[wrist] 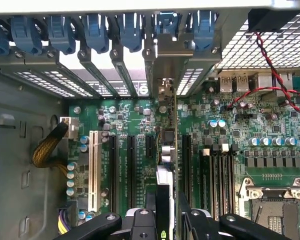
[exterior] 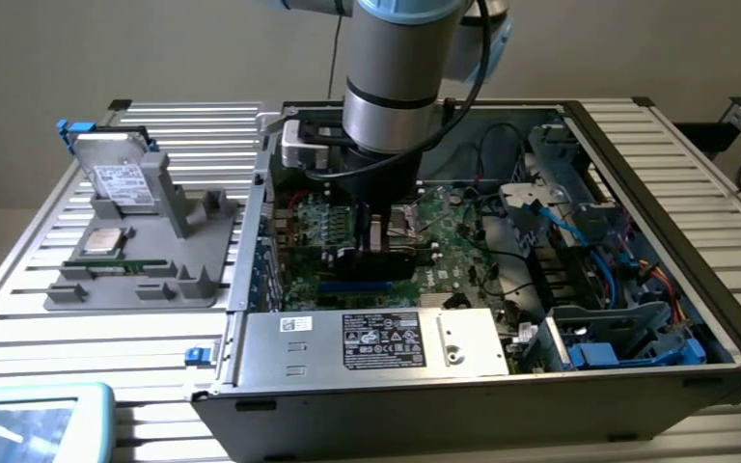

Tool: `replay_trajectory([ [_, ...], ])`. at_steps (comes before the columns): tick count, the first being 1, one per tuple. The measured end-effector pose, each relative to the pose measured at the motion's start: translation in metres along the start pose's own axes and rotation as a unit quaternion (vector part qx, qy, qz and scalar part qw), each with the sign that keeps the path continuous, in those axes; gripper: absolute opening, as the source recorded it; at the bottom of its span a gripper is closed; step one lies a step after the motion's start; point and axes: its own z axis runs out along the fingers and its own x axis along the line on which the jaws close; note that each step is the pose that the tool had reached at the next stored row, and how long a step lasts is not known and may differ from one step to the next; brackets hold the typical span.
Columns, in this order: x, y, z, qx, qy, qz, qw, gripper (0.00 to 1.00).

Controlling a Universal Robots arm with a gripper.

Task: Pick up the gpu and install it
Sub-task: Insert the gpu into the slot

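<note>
The gripper (wrist: 167, 222) clamped the gpu (wrist: 165, 155) edge-on, upright over the motherboard (wrist: 270, 135) slots inside the computer case (exterior: 474, 405).

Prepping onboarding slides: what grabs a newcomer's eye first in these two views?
The big grey robot arm reaching into the open black computer case, in the middle of the exterior view. In the wrist view its black gripper clamps the gpu, a thin card seen edge-on with a silver bracket, upright over the green motherboard and its black slots, near a row of blue clips.
</note>
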Motion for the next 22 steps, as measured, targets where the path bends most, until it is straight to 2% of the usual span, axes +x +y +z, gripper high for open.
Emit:
replay_trajectory([
  [22,0.0,0.0024,0.0021,-0.0001,-0.0004,-0.001,1.0,0.27],
])
